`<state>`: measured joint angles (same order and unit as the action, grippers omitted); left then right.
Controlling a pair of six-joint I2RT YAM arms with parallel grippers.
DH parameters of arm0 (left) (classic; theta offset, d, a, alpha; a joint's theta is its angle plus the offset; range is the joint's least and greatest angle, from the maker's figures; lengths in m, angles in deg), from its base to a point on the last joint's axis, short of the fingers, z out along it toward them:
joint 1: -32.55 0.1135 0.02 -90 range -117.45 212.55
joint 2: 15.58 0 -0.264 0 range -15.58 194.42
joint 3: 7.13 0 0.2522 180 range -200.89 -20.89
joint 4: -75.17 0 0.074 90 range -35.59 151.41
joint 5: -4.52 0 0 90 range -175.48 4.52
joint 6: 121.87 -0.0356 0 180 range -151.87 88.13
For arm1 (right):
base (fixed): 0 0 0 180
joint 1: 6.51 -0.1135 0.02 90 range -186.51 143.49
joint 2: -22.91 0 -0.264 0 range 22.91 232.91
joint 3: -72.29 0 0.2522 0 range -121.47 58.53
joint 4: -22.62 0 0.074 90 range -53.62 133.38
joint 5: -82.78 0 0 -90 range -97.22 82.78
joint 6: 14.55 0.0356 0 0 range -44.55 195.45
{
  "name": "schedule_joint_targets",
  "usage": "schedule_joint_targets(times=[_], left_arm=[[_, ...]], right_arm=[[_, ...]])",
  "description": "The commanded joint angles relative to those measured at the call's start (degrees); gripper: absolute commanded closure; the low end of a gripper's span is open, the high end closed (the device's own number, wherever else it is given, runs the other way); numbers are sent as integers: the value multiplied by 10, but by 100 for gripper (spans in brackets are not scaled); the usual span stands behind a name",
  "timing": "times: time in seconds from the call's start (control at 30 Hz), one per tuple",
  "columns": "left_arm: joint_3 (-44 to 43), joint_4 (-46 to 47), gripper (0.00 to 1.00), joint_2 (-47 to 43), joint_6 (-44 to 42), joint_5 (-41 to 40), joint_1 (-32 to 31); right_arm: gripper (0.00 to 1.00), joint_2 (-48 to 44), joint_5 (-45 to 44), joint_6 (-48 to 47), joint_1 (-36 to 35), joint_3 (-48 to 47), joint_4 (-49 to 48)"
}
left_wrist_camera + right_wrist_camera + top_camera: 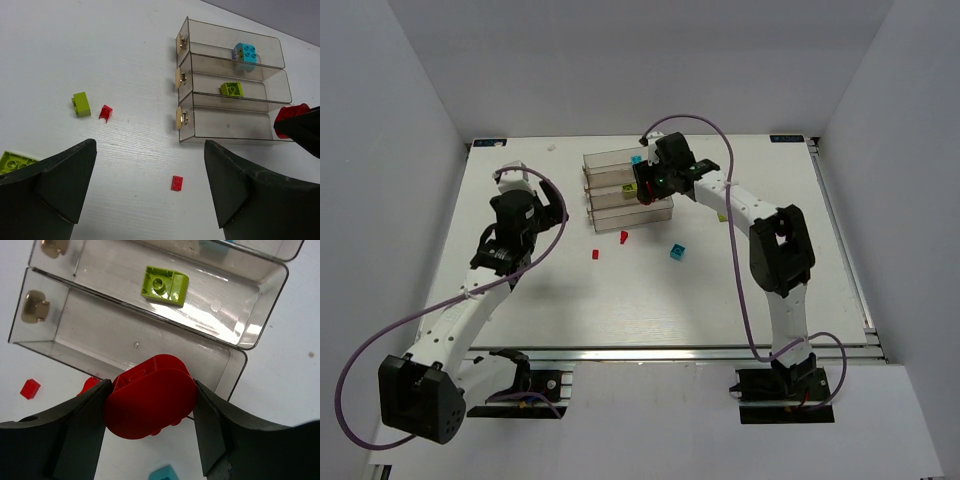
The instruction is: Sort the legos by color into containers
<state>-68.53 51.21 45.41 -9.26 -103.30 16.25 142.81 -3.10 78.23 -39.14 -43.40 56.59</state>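
Note:
The clear containers (618,185) stand in a stepped row at the back middle. My right gripper (150,407) is shut on a rounded red lego (150,397), held above the right end of the nearest, empty bin (100,335). The bin behind it holds a yellow-green lego (164,285), and the one beyond that a cyan lego (245,52). My left gripper (150,192) is open and empty above the table, left of the bins, with a flat red lego (176,183) lower down, to its right.
Loose on the table are a red arch piece (105,113), a yellow-green brick (81,104), a yellow-green plate (15,161) and a cyan brick (676,252). Brass knobs (181,118) stick out of the bins' left ends.

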Motion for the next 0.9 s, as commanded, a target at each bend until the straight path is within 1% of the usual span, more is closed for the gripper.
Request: schedule_joint_targets(times=[0.0,0.1,0.13,0.23,0.27,0.33,0.37,0.47,0.5,0.63,0.77,0.8,0.83,0.87], left_arm=[[-3,1,2,0,13,-24,-1],[-11,-15,2,15,20,-20,-1],[-17,-23,2,18,24,-24,-1],[-18,-25,2,23,28,-20,-1],[-18,-24,2,26,32,-17,-1],[-25,-32,2,36,34,-8,-1],[-26,-34,2,40,36,-3,-1],[-33,-42,2,56,37,14,-1],[-38,-45,2,62,37,18,-1],[-53,-62,2,89,40,30,-1],[-56,-62,2,99,44,33,4],[-57,-62,2,101,45,33,10],[-58,-64,2,105,47,34,10],[-59,-64,6,116,48,34,15]], right_arm=[[100,11,-82,82,-11,-37,6],[100,31,-96,88,-16,-53,19],[90,35,-91,89,-15,-54,23],[74,43,-86,91,-14,-53,28],[62,46,-81,94,-15,-53,30],[51,50,-73,94,-14,-54,27],[42,51,-72,93,-13,-54,26],[27,47,-67,89,-11,-50,16],[26,42,-64,84,-10,-49,13],[14,26,-56,80,-11,-43,0],[14,17,-47,80,-9,-44,1],[15,4,-47,77,-9,-34,-1],[23,-10,-13,55,-7,-23,-14],[30,-48,5,33,-5,-7,-24]])
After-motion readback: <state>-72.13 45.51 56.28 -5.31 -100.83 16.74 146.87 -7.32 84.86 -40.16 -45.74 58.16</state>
